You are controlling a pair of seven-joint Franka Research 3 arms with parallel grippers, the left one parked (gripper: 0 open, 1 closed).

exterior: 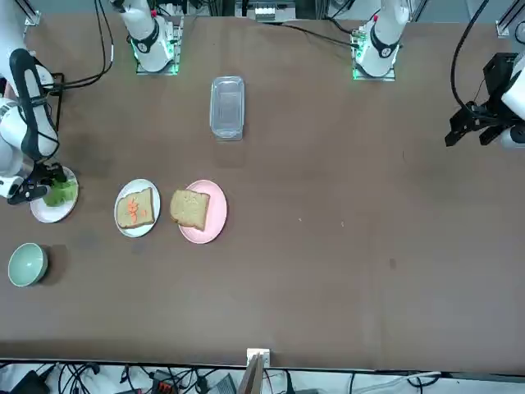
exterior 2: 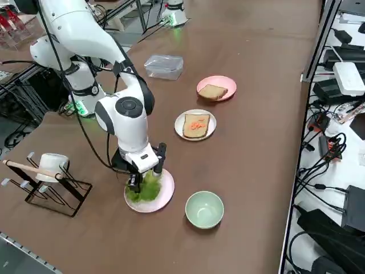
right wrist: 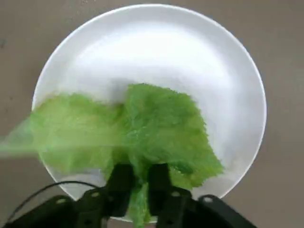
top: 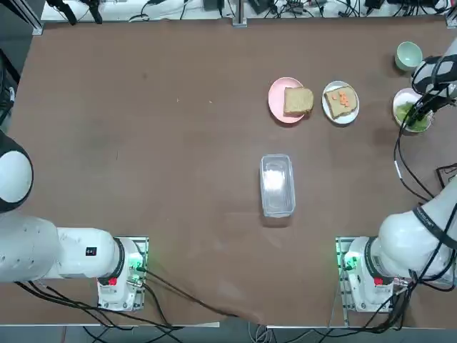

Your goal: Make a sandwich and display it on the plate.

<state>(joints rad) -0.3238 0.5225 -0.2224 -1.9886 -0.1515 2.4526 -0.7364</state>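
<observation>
Right wrist view shows the right gripper (right wrist: pixel 140 183) pinched narrow on the edge of a lettuce leaf (right wrist: pixel 161 133), the two fingers (right wrist: pixel 118 178) pressed close with a strip of green caught between them; the leaf lies spread on a white lettuce plate (right wrist: pixel 156 42), so taking it by the rim looks like the way to lift it without crushing the middle; from the right side view the gripper (exterior 2: pixel 144 178) points straight down over that plate (exterior 2: pixel 164 197), with an empty green bowl (exterior 2: pixel 204 209) just beside it; the sandwich is not built yet, judging by the top view: one bread slice (top: pixel 340 99) with orange bits of filling sits on the small white plate (top: pixel 330 111), and a second bare slice (top: pixel 298 101) waits on the pink plate (top: pixel 275 98) next to it; the lettuce probably goes onto the topped slice first; a clear plastic box (top: pixel 277 184) lies well apart, mid-table
</observation>
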